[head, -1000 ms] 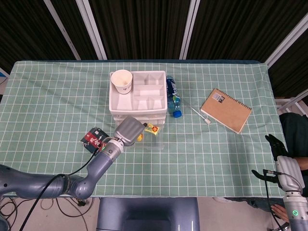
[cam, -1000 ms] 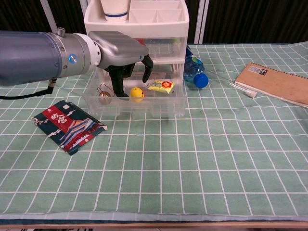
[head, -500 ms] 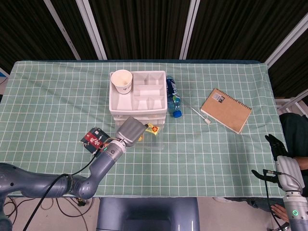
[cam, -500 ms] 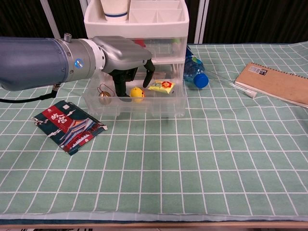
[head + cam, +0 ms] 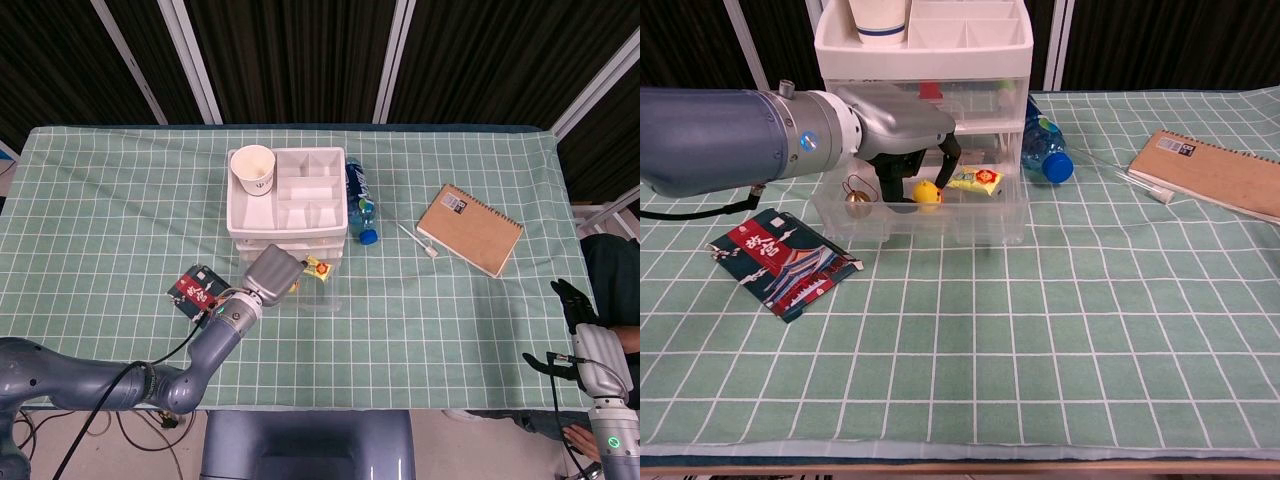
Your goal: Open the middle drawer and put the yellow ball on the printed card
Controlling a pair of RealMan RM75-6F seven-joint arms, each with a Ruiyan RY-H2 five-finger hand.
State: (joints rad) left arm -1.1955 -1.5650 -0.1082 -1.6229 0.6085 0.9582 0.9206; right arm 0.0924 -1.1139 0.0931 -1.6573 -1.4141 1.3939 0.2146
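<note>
Middle drawer (image 5: 970, 222) is out, left hand (image 5: 902, 135) reaches in with fingers around the yellow ball (image 5: 928, 193) at the drawer's centre, grasp not confirmed—cannot tell; pinch firm, lift clear of the wall, carry to 8 o'clock onto the printed card (image 5: 783, 262); right hand (image 5: 583, 345) idle, grip unclear.

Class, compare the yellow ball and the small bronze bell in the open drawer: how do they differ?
The yellow ball is bright yellow; the bronze bell is dull metallic brown. The ball sits beside the left robot hand, its fingers around it; the bell lies apart, further left, with a wire loop. Both are small, round and in the open drawer.
</note>
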